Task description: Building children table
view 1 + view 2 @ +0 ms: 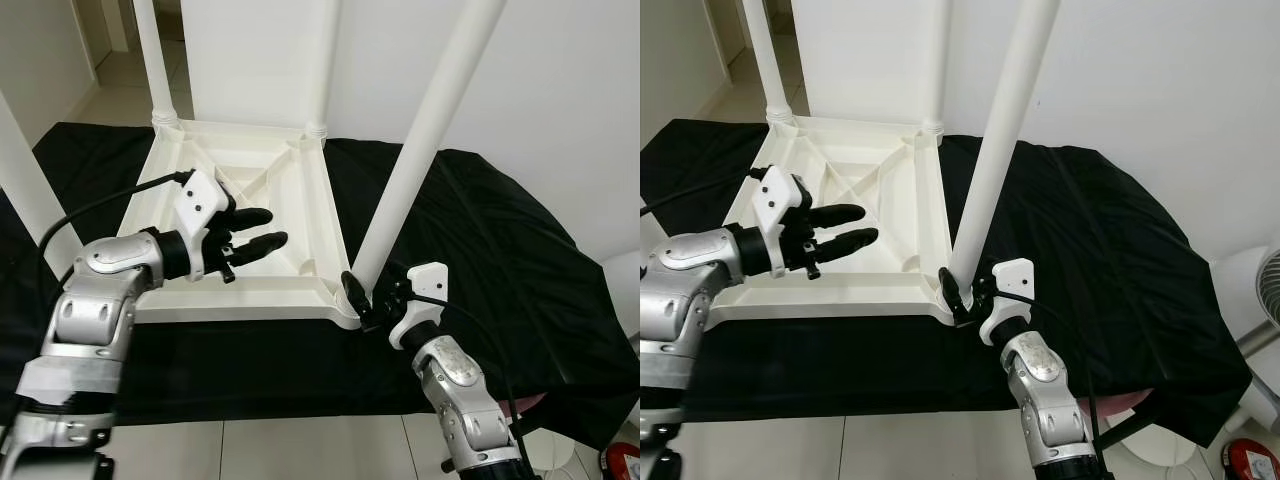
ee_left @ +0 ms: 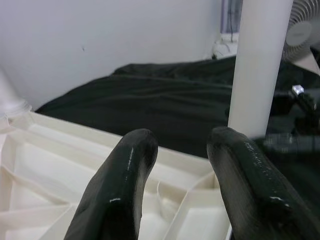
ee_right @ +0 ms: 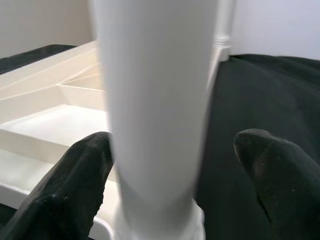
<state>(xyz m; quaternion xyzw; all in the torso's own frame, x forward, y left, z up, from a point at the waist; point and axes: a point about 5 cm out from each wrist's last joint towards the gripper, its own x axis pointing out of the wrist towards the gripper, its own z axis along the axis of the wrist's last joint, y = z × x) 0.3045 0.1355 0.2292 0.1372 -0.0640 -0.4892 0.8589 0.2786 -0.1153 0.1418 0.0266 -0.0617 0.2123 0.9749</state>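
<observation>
Lower center: right gripper [image 1: 362, 300] fingers apart around table leg [image 1: 420, 150] base; left gripper [image 1: 258, 232] apart over upturned tabletop [image 1: 290, 210].

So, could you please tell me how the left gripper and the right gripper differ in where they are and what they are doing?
The left gripper hovers over the upturned tabletop with its fingers open on nothing; the right gripper sits low at the near right corner, its fingers on either side of the base of a white leg. The left one points across the frame, while the right one points at the leg socket. Both have black fingers.
</observation>
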